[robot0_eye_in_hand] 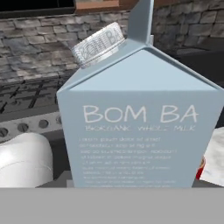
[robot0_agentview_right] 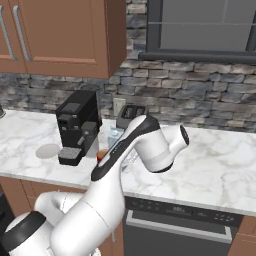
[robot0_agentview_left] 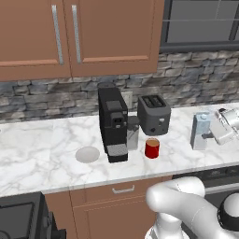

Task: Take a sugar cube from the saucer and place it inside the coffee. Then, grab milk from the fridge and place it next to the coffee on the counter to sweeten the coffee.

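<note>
The milk [robot0_agentview_left: 201, 131], right of frame, sits clamped in my pincer [robot0_agentview_left: 208, 136]; light, stiff carton, slick, best gripped mid-body.

Matt paper milk carton [robot0_eye_in_hand: 140, 127] (ribbed plastic cap at 11 o'clock); glossy veined marble table [robot0_agentview_left: 42, 149]; smooth wooden cabinets [robot0_agentview_left: 70, 32]; rough stone backsplash [robot0_agentview_left: 46, 95].

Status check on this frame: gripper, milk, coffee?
Gripper shut on pale blue-grey gabled milk carton, upright at the white marble counter. Red coffee cup left of it, apart. Nothing between.
</note>
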Controlling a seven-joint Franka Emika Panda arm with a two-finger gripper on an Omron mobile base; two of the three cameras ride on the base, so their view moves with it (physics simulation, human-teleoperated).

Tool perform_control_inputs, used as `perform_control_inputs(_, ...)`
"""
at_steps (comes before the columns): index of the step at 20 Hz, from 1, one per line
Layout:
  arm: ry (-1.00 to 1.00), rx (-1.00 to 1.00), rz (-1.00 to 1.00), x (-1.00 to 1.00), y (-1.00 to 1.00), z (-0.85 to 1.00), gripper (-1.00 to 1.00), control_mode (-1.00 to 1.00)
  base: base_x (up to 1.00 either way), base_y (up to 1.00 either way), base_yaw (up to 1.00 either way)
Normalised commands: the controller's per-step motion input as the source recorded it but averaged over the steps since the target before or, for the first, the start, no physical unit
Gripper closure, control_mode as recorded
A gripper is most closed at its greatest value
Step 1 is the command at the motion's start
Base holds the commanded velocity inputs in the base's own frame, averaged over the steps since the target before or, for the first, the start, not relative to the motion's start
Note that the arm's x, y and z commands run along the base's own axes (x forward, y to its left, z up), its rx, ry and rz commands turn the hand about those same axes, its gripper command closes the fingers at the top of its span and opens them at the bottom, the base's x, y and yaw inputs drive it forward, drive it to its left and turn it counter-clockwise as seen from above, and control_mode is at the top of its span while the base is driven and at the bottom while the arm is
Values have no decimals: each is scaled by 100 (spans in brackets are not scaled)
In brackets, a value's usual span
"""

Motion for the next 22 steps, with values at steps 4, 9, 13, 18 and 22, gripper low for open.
perform_control_inputs(4,0,0,0,35,0,-40,100,-100,0,0,0)
perform_control_inputs(9,0,0,0,33,0,-41,100,-100,0,0,0)
perform_control_inputs(13,-1,0,0,34,0,-41,100,-100,0,0,0)
perform_control_inputs(18,-4,0,0,45,0,-41,100,-100,0,0,0)
perform_control_inputs(22,-4,0,0,47,0,-41,100,-100,0,0,0)
